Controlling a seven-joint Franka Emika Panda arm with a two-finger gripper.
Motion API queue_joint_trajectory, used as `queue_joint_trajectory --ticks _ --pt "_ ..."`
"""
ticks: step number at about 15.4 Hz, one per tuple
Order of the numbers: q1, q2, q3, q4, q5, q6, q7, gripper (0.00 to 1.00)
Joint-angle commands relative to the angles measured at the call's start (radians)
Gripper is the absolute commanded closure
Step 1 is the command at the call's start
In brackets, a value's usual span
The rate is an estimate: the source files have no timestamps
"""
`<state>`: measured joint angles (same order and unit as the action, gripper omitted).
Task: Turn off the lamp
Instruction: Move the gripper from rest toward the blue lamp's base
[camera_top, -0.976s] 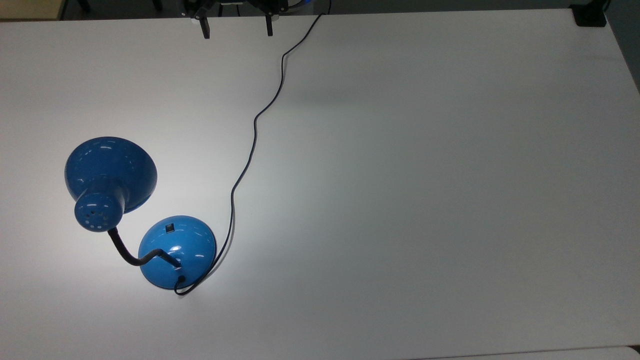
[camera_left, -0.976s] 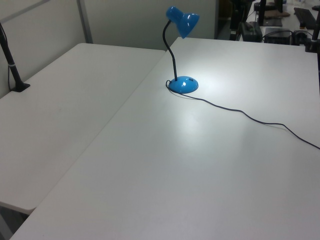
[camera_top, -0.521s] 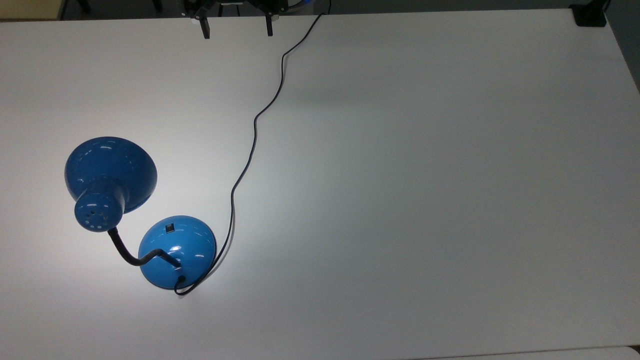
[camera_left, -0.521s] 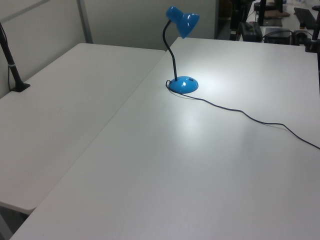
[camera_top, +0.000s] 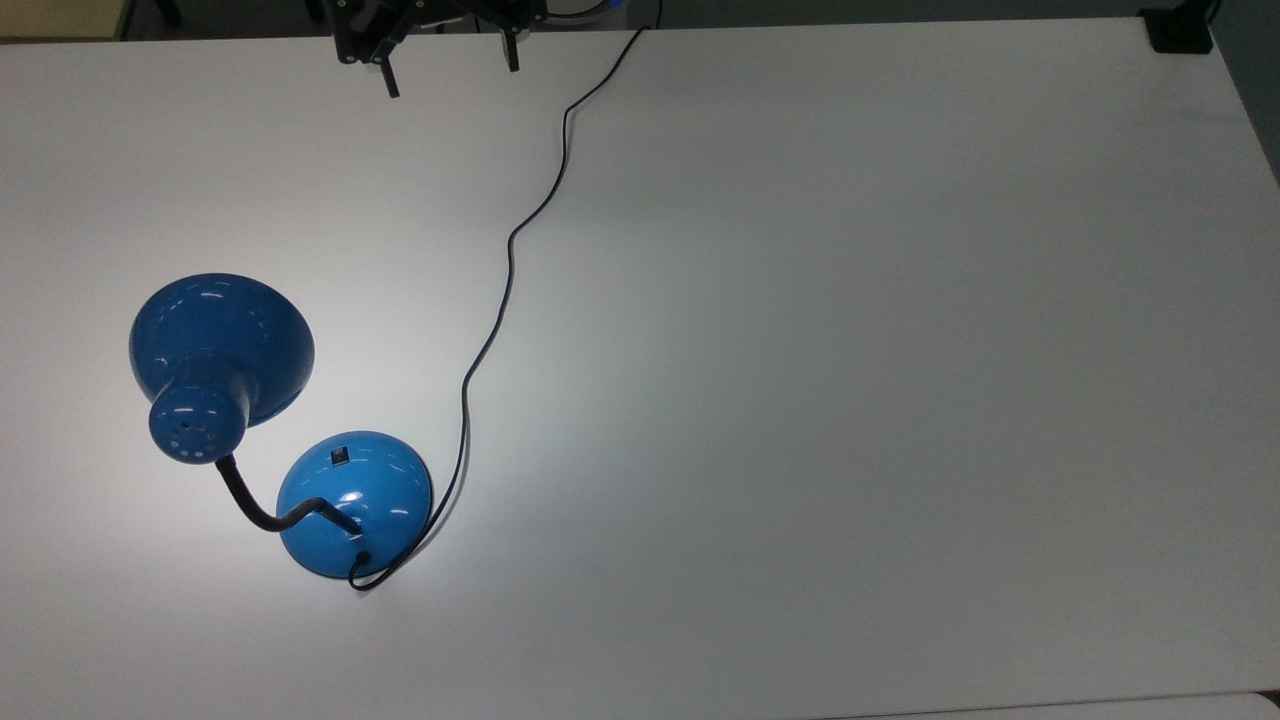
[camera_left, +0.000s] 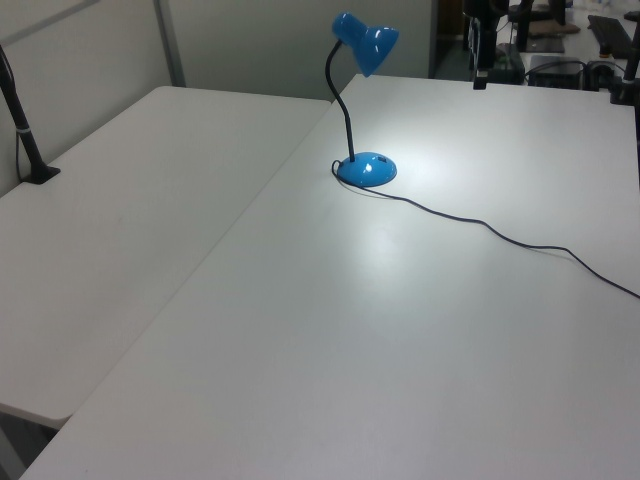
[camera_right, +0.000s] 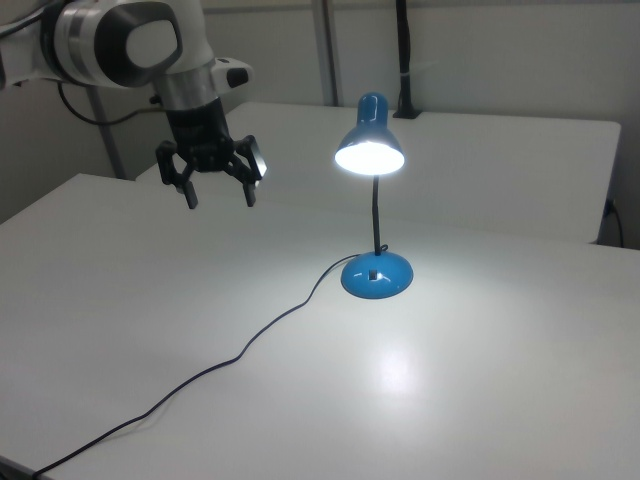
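The blue lamp (camera_right: 368, 140) stands lit on the white table (camera_right: 480, 380), its bulb glowing and a bright pool of light under it. The flared shade (camera_top: 222, 335) hangs over the top view's left. Its domed base (camera_top: 355, 500) carries a small black switch (camera_top: 341, 457). A black cord (camera_top: 508, 260) runs from the base toward the table's far edge. My gripper (camera_right: 220, 197) hangs open and empty above the table, well off to the right view's left of the lamp. In the top view the gripper (camera_top: 450, 70) is at the upper edge, far from the base (camera_left: 366, 168).
A second white table (camera_left: 120, 220) adjoins on the left view's left, with a black clamp post (camera_left: 28, 150) on it. Dark equipment (camera_left: 560, 50) stands beyond the far edge. A black clamp (camera_top: 1180, 35) sits at the top view's upper right corner.
The gripper has shifted toward the top view's left and slightly further over the table, turning a little. The lamp and cord have not moved, and the light stays on.
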<state>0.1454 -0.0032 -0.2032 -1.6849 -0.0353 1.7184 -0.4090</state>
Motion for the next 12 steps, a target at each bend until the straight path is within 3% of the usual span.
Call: queue_joint_trajectory --ticks 1,3,5,6,7,9,12 --pt "0.0 0.0 -0.007 -0.054 -0.086 0.035 -0.039 0.13" --pt "-0.016 0.0 -0.007 -0.09 -0.086 0.078 -0.037 0.35" --pt "-0.029 0.003 -0.007 -0.128 -0.08 0.134 -0.037 0.65" --pt "-0.041 0.003 -0.007 -0.153 -0.077 0.162 -0.034 0.88" --pt "-0.049 0.006 -0.007 -0.176 -0.075 0.202 -0.025 1.0" --pt "-0.07 0.023 -0.007 -0.234 -0.071 0.33 -0.019 1.0" --pt "-0.092 0.083 -0.012 -0.259 0.021 0.533 -0.02 1.0"
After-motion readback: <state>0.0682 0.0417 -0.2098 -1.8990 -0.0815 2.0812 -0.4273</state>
